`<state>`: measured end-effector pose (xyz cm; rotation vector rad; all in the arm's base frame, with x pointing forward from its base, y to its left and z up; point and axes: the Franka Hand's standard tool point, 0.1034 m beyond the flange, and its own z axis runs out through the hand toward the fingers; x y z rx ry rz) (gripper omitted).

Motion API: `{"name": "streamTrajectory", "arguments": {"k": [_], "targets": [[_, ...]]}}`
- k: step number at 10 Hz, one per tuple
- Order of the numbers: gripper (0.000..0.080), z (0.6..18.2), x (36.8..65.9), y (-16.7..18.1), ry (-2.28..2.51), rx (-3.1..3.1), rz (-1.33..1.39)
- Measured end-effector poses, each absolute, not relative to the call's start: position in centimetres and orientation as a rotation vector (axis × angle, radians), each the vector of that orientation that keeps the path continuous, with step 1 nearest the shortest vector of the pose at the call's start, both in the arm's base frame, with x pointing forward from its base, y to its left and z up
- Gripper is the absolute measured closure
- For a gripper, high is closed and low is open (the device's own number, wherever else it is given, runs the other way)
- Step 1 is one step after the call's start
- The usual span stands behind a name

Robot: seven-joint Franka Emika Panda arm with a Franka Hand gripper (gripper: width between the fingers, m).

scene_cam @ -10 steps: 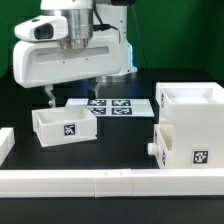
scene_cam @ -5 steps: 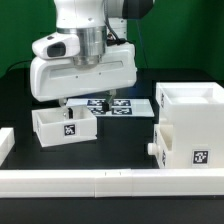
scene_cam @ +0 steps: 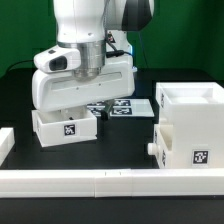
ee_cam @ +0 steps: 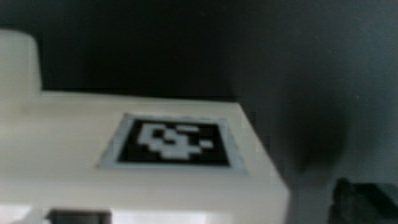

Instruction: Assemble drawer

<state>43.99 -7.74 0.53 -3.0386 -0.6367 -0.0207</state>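
Observation:
The small white tray [scene_cam: 62,130] with a square tag stands at the exterior view's left. My gripper [scene_cam: 70,108] hangs right over it, the big white hand covering the tray's top, one fingertip showing inside the tray and the other just right of it. In the wrist view, blurred, the tray's tagged white face [ee_cam: 173,142] fills the middle, and dark fingers [ee_cam: 365,200] show wide apart at the edges, so my gripper [ee_cam: 214,212] is open and holds nothing. The tall white housing [scene_cam: 190,120] stands at the exterior view's right. A knobbed tray [scene_cam: 160,145] sits in its lower part.
The marker board [scene_cam: 125,106] lies flat behind the tray, partly hidden by the hand. A low white rail [scene_cam: 100,183] runs along the front edge, and another piece of rail [scene_cam: 5,143] stands at the exterior view's left.
The hand has come down and a little toward the exterior view's right, still over the small tray. The tray and housing have not moved.

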Motion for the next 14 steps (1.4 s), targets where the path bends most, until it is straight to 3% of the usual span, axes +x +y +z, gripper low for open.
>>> {"name": "streamTrajectory", "arguments": {"k": [1, 2, 3, 4, 5, 8, 12, 14], "targets": [[0.0377, 0.5, 43.9, -8.0, -0.649, -3.037, -0.019], [0.0513, 0.4, 43.9, -8.0, -0.656, -3.036, -0.018], [0.0513, 0.4, 43.9, -8.0, -0.658, -3.035, -0.017], [0.0695, 0.4, 43.9, -7.8, -0.663, -3.034, -0.018], [0.0761, 0.5, 44.0, -7.7, -0.666, -3.034, -0.019], [0.0761, 1.7, 44.4, -7.4, -0.69, -3.022, 0.008], [0.0761, 7.2, 47.1, -4.2, -0.852, -2.988, 0.024], [0.0761, 8.7, 48.7, -4.9, -1.088, -2.905, 0.026]]}}
